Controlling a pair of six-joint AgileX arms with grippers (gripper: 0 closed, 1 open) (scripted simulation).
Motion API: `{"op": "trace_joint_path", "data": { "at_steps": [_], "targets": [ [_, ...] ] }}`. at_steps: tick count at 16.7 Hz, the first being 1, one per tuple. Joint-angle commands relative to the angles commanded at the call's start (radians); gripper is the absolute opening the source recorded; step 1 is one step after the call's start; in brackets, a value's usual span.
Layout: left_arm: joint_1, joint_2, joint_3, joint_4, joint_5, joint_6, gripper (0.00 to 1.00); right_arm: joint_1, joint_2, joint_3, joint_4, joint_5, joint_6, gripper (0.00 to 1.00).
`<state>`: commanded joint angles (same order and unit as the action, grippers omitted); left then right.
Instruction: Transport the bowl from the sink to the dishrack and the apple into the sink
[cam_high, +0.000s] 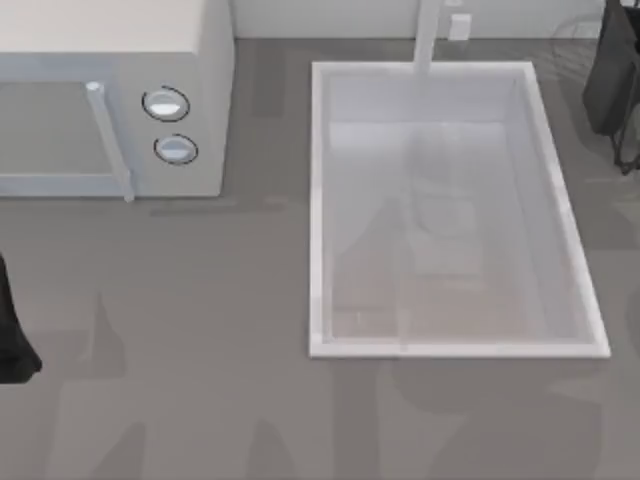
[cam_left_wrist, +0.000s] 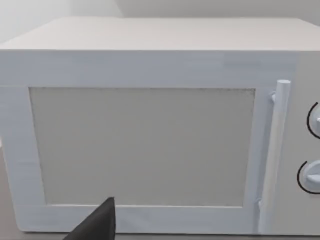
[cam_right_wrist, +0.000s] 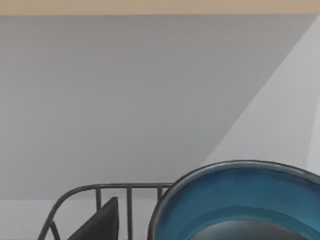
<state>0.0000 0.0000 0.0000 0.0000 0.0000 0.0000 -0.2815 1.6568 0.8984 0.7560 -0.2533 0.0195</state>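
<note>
Here, glossy blue bowl (cam_right_wrist: 240, 200), reddish-brown rim

Left arm (cam_high: 12, 335) low at table's left edge; right arm (cam_high: 615, 80) at far right.

The blue bowl (cam_right_wrist: 240, 200) sits beside the grey wire dishrack (cam_right_wrist: 100, 192) rail, a dark claw finger (cam_right_wrist: 100, 225) close by.

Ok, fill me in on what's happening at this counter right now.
The sink holds no bowl at this moment. The right arm is up at the table's far right corner, and its wrist view shows the blue bowl close under the camera, beside the wire dishrack, so the bowl appears to be at the rack. The left arm sits at the table's left edge, its wrist camera facing the white microwave. The apple has yet to go into the sink.
</note>
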Motion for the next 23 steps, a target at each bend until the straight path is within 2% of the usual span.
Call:
{"op": "trace_joint_path", "data": {
  "at_steps": [4, 16, 19, 23],
  "targets": [
    [0.000, 0.000, 0.000, 0.000, 0.000, 0.000, 1.00, 0.045, -0.279, -0.152, -0.128, 0.045, -0.001, 1.00],
    [0.000, 0.000, 0.000, 0.000, 0.000, 0.000, 1.00, 0.233, -1.437, -0.763, -0.645, 0.211, -0.025, 1.00],
    [0.000, 0.000, 0.000, 0.000, 0.000, 0.000, 1.00, 0.266, -1.595, -0.859, -0.724, 0.241, -0.022, 1.00],
    [0.000, 0.000, 0.000, 0.000, 0.000, 0.000, 1.00, 0.281, -1.657, -0.898, -0.756, 0.253, -0.020, 1.00]
  ]
}}
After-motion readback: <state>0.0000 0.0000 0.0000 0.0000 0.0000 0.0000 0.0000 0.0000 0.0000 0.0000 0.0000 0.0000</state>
